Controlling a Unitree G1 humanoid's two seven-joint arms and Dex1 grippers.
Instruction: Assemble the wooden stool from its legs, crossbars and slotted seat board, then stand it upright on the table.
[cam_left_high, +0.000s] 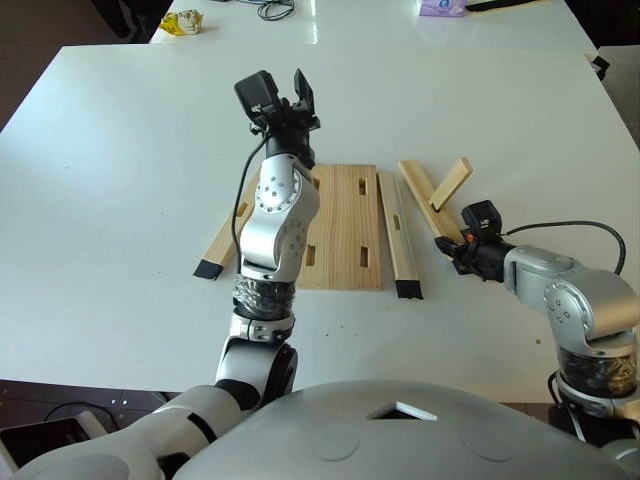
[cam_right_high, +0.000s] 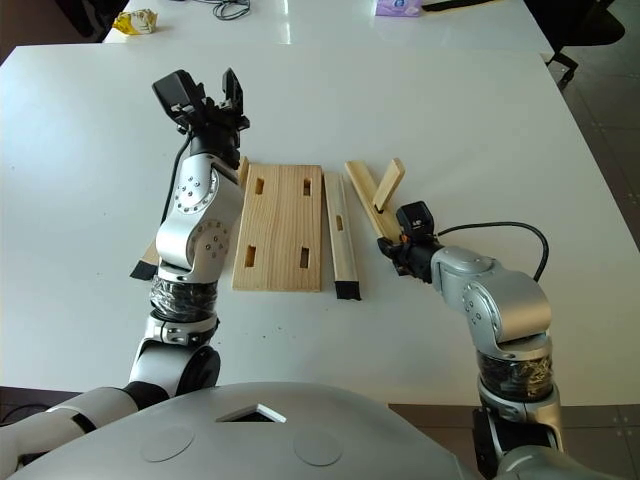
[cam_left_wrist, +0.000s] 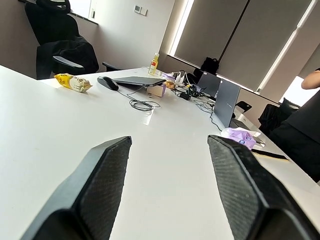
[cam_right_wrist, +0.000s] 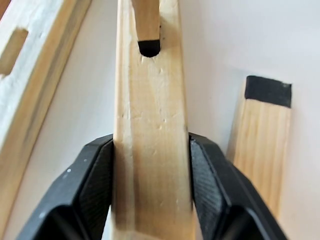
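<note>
The slotted seat board lies flat mid-table. A leg with a black tip rests along its right edge, and another leg pokes out from behind my left arm. My right gripper is shut on the near end of a third leg, fingers pressed on both sides. A short crossbar stands fitted in a slot in that leg's far part. My left gripper is raised above the board's far edge, open and holding nothing, its fingers spread wide.
Another black-tipped wooden piece lies just beside the gripped leg. A second table behind holds a yellow wrapper, a purple pack and cables. White table surface is free to the left, right and front.
</note>
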